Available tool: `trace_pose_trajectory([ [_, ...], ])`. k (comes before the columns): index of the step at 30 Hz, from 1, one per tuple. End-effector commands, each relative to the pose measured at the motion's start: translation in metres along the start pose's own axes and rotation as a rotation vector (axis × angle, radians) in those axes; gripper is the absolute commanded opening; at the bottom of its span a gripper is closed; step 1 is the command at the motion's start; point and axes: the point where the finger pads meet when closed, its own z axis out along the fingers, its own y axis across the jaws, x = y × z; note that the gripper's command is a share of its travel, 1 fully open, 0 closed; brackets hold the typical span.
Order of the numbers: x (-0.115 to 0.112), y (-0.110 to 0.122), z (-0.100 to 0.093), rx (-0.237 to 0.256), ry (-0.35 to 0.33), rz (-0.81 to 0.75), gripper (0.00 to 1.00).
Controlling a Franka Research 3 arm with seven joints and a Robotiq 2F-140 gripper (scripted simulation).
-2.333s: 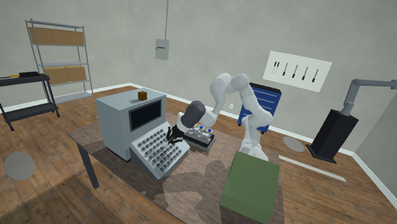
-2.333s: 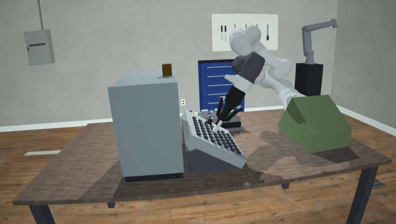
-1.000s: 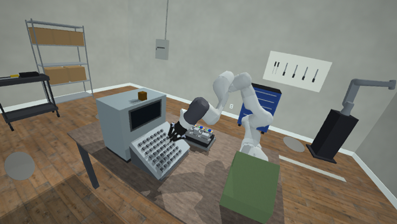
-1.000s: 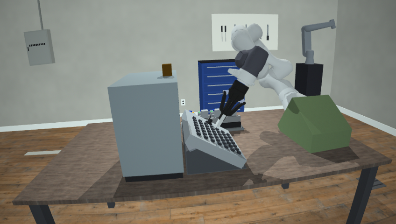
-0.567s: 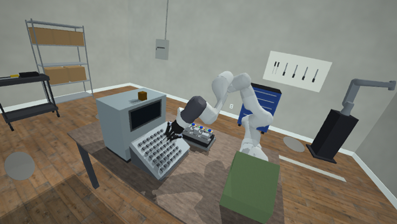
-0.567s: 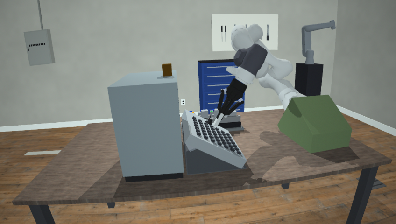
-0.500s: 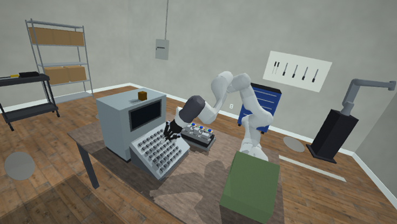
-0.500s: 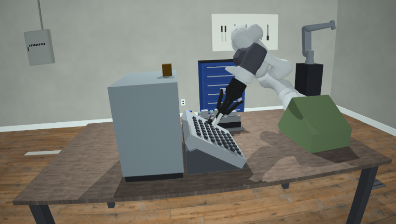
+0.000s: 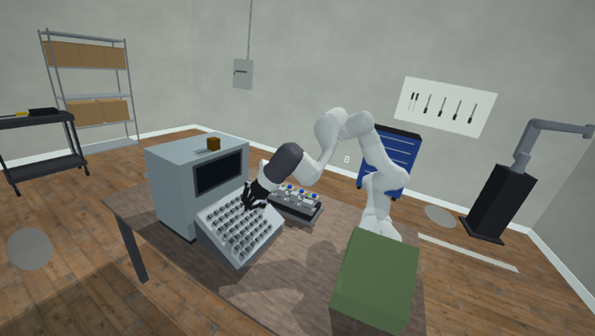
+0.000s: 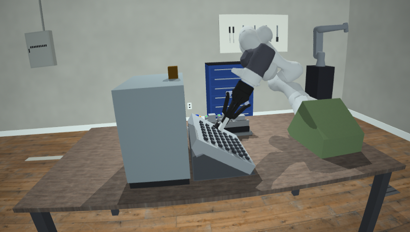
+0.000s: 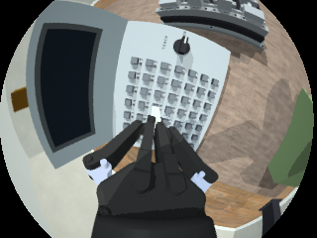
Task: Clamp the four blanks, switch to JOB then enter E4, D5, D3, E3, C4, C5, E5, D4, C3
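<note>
My gripper point(image 9: 245, 208) point(image 10: 221, 129) point(image 11: 154, 112) is shut, its pale tip low over the middle keys of the sloping key panel point(image 9: 278, 219) point(image 11: 213, 54); contact and the key's name cannot be made out. No key looks lit. The black selector point(image 11: 181, 47) points away from the TEACH label; its other label is partly hidden. The amber lamp point(image 9: 213, 143) point(image 10: 172, 72) point(image 11: 20, 99) on the cabinet point(image 9: 171, 179) point(image 10: 151, 129) is dark. The vise bank point(image 9: 295, 209) point(image 10: 238, 128) point(image 11: 213, 25) stands behind the panel with grey blocks, blue valves and some green lenses lit; its blanks' seating is unclear.
A green block-shaped housing point(image 9: 379, 269) point(image 10: 330, 129) point(image 11: 297, 144) stands on the table near the arm's base. The cabinet with its dark screen point(image 9: 218, 171) point(image 11: 66, 84) rises close beside the key panel. The arm reaches over the table past the vise bank.
</note>
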Motion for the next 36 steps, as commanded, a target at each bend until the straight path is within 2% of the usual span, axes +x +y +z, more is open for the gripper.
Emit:
trace_pose_trajectory([
  [1,0.001,0.001,0.006,-0.004,0.004,-0.015,0.00],
  [14,0.001,0.001,0.020,-0.004,0.004,-0.015,0.00],
  [36,0.001,0.001,0.020,-0.004,0.004,-0.015,0.00],
])
